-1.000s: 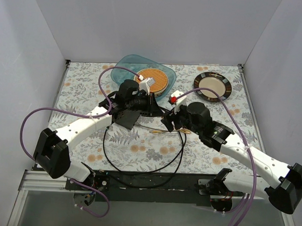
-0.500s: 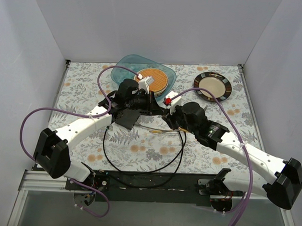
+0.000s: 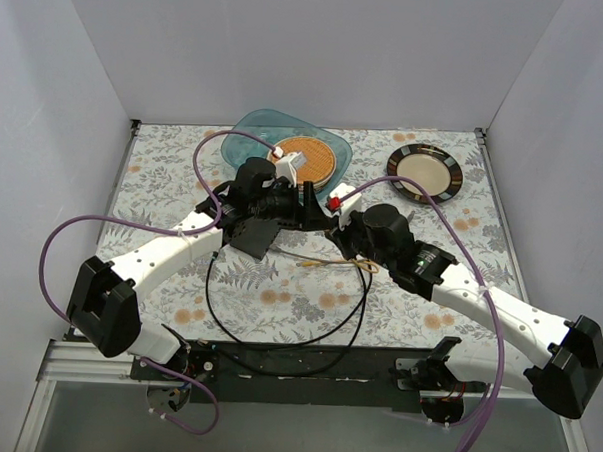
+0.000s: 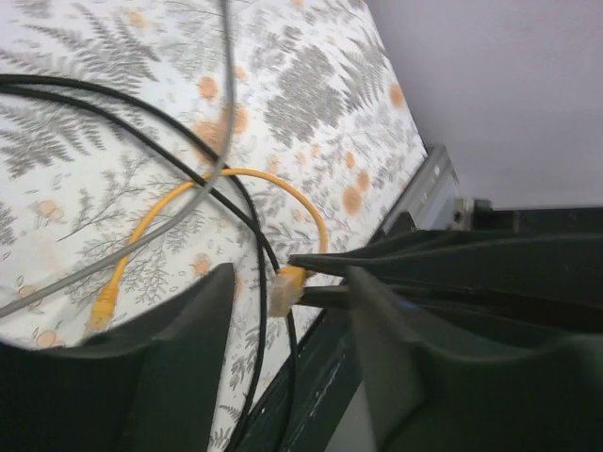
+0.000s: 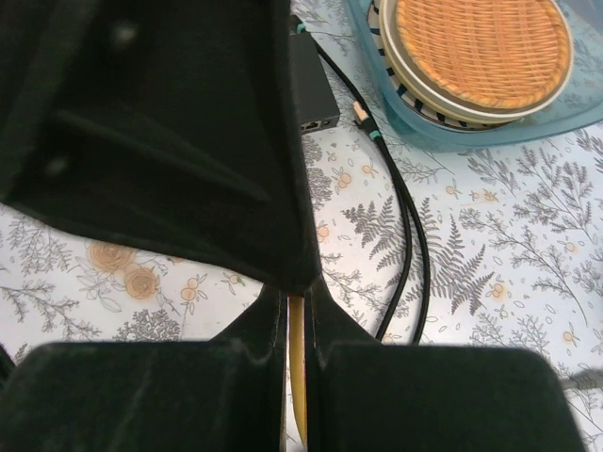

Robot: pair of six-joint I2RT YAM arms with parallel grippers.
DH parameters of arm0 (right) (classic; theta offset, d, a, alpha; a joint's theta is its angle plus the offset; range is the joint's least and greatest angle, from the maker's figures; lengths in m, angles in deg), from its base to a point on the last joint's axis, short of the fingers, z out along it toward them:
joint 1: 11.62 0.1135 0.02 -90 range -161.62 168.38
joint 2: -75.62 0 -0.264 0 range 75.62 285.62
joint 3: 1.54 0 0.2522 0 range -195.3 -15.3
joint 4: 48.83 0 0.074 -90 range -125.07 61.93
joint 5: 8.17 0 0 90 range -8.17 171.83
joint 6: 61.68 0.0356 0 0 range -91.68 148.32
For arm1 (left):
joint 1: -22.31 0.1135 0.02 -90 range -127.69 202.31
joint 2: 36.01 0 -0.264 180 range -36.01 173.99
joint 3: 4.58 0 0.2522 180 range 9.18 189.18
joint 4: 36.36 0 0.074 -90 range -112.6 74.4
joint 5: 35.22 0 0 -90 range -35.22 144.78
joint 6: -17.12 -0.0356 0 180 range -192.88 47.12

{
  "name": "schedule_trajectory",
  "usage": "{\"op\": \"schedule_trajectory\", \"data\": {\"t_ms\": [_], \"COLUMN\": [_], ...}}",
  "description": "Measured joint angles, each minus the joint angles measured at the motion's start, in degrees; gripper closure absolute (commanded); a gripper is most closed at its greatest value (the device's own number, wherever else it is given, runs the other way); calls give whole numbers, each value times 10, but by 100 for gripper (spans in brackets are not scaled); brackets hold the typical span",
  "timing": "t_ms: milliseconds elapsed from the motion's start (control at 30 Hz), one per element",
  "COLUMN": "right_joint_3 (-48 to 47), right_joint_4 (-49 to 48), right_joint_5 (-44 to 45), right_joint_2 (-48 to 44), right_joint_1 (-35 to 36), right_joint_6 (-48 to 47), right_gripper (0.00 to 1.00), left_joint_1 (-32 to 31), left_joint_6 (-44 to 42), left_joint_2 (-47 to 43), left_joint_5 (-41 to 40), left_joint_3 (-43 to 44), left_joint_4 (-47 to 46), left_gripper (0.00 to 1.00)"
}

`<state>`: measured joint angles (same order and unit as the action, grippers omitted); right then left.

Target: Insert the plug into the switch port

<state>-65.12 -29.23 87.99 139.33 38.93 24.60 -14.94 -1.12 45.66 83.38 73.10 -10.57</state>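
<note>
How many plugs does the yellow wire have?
2. One plug sits between the open fingers of the left gripper. The other plug lies on the flowery cloth, farther left in that wrist view. Neither is hidden.

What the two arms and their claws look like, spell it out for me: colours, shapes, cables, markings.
The left arm and right arm share one build: white tapered links and bulky black joint housings. A purple cable loops along each. The left claw and right claw each have two flat matte-black fingers. A small red tab sits by the right wrist.
</note>
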Motion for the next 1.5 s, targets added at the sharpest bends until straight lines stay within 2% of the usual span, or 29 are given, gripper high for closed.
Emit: {"op": "schedule_trajectory", "data": {"t_ms": [67,200,400,667,800,1167,1500], "right_joint_3": [1,1,6,7,-7,-124,-264], "right_joint_4": [3,4,2,2,8,21,55], "right_joint_5": [5,10,10,-8,-32,-123,-177], "right_joint_2": [-1,-2,-2,48,105,295,436], "right_joint_1": [-1,-3,-3,-3,-6,-21,-44], "right_joint_6": [0,0,-4,-15,-19,-27,-51], "right_gripper": [99,99,99,99,99,99,99], "left_joint_1": [0,5,33,165,183,228,271], "left_joint_6": [-5,-4,-5,-13,-22,-27,-26], "left_joint_2": [0,-1,-20,-39,-31,43,67], "left_joint_5": [-8,-27,-53,-89,-120,-186,-188], "left_joint_3": [0,-2,-28,-94,-102,-106,-130], "left_joint_4": [0,-1,-1,-16,-18,-39,-89], "left_gripper": [13,7,6,4,2,2,2]}}
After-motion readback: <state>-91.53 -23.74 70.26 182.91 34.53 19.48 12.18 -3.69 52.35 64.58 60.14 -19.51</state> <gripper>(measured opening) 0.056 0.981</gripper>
